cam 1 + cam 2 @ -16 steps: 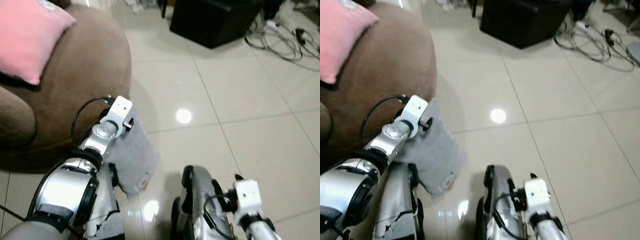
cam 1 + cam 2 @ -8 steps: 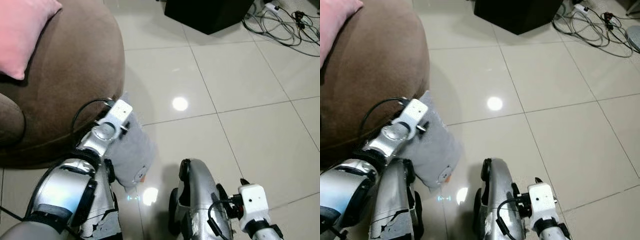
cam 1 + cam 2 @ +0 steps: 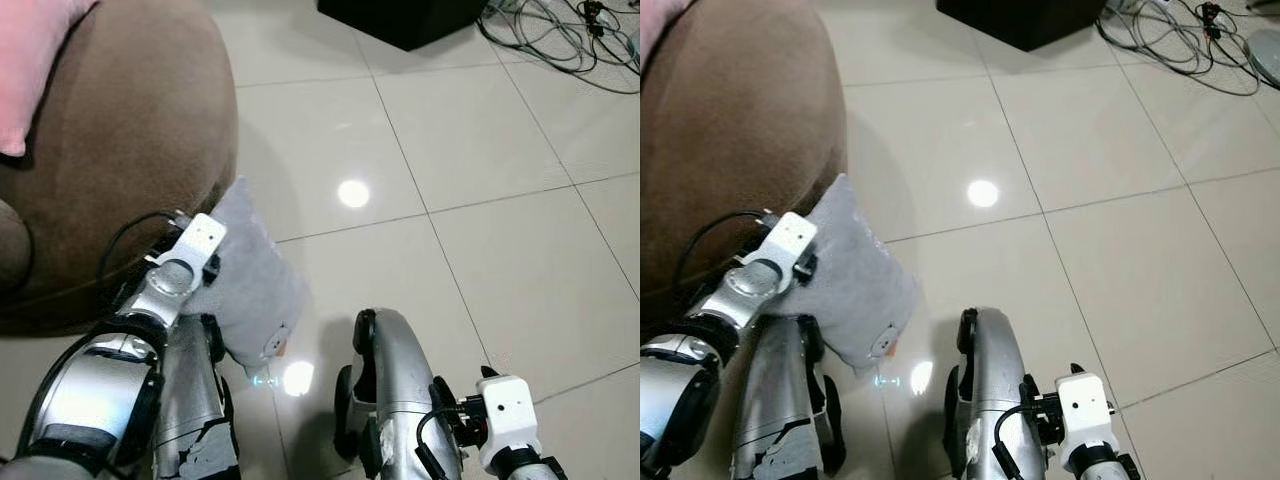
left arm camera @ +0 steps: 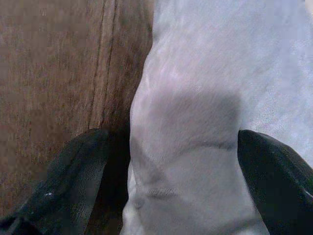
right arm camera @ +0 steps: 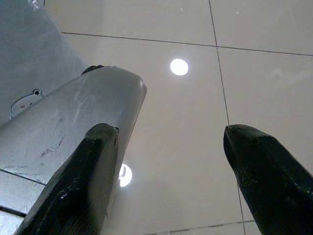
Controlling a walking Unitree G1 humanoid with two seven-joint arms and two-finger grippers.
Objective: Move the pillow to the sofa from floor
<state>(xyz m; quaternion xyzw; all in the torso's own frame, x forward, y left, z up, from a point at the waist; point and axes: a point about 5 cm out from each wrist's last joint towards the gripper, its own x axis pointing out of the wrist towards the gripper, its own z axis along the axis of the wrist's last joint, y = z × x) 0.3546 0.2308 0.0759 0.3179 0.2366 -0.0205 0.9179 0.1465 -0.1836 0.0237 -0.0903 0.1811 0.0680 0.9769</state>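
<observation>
A grey pillow (image 3: 252, 290) stands on its edge on the tiled floor, leaning against the base of the brown sofa (image 3: 130, 150). My left arm reaches down to it, with the wrist (image 3: 195, 245) at the pillow's sofa-side edge. In the left wrist view the left gripper (image 4: 181, 166) is open, and the pillow's edge (image 4: 195, 98) lies between the two black fingers (image 4: 73, 176), with sofa fabric beside it. My right gripper (image 5: 171, 161) hangs open over bare floor beside my right leg, and its wrist (image 3: 505, 420) is low at the right.
A pink cushion (image 3: 30, 60) lies on the sofa's seat at the upper left. A black box (image 3: 400, 15) and loose cables (image 3: 560, 40) sit at the far side of the floor. My own silver legs (image 3: 385, 390) stand on either side of the pillow's lower end.
The head camera has tilted further down. My left wrist has sunk lower and shifted toward the sofa along the pillow's edge. The pillow stays on the floor.
</observation>
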